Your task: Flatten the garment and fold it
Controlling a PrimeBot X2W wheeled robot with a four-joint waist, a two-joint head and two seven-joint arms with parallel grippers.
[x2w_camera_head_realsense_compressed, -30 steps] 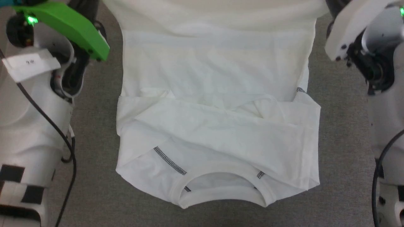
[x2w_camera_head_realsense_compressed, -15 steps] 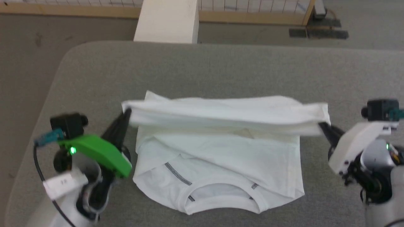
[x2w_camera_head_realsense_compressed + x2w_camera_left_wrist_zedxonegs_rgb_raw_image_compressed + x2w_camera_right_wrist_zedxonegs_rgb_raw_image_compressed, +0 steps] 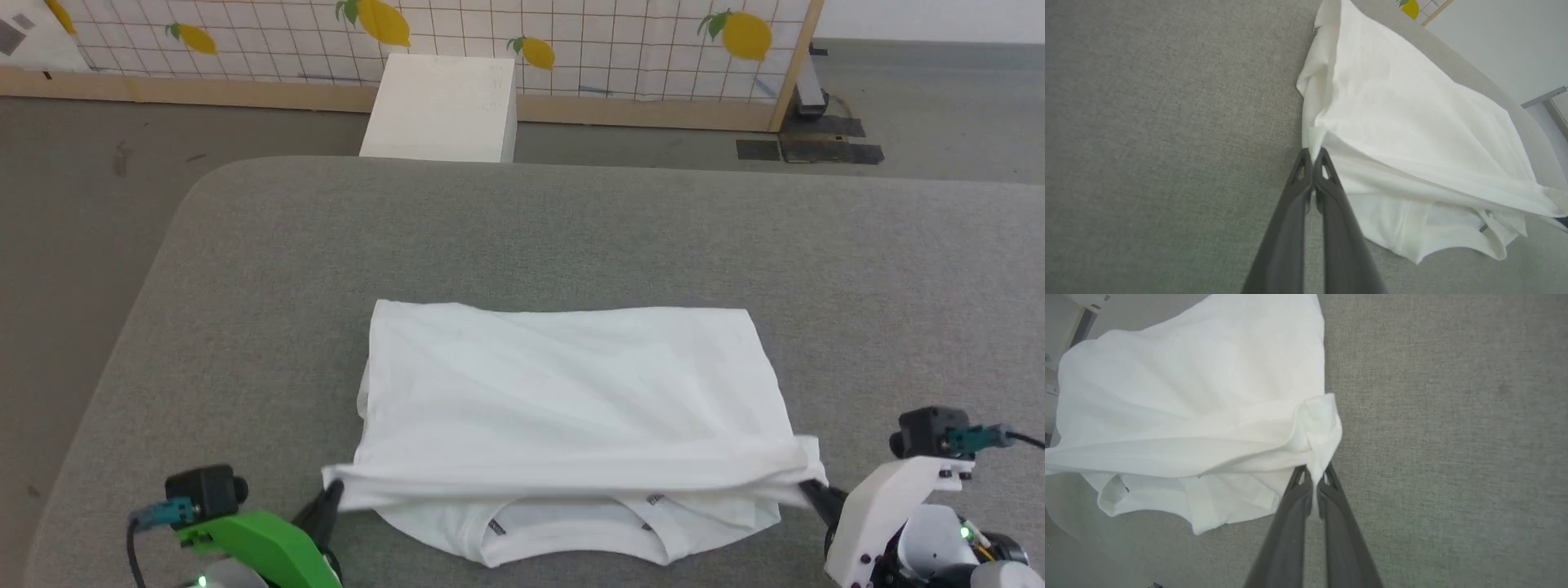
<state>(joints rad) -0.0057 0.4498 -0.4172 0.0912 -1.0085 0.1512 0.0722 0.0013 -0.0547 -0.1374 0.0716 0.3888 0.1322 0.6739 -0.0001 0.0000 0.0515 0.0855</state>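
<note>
Grey desk [image 3: 571,229], white garment [image 3: 563,392] at centre, far hem [image 3: 571,480] now drawn down to 6 o'clock from mid-shirt a moment ago, collar [image 3: 571,539] peeking out: fold nearly closed. At 7 o'clock left hand [image 3: 332,490], at 5 o'clock right hand [image 3: 807,487], both clenched on hem corners.

The T-shirt [image 3: 563,400] lies on the table [image 3: 571,237] at the lower centre of the head view, its upper layer doubled over the lower one; the collar [image 3: 571,535] pokes out from under that layer at the bottom edge; the left gripper [image 3: 333,488] sits at the layer's lower left corner, the right gripper [image 3: 804,487] at its lower right, each corner between the fingers; behind the table, at upper centre, a box [image 3: 441,106] stands on the floor [image 3: 82,204] before a partition [image 3: 620,41] along the top.
</note>
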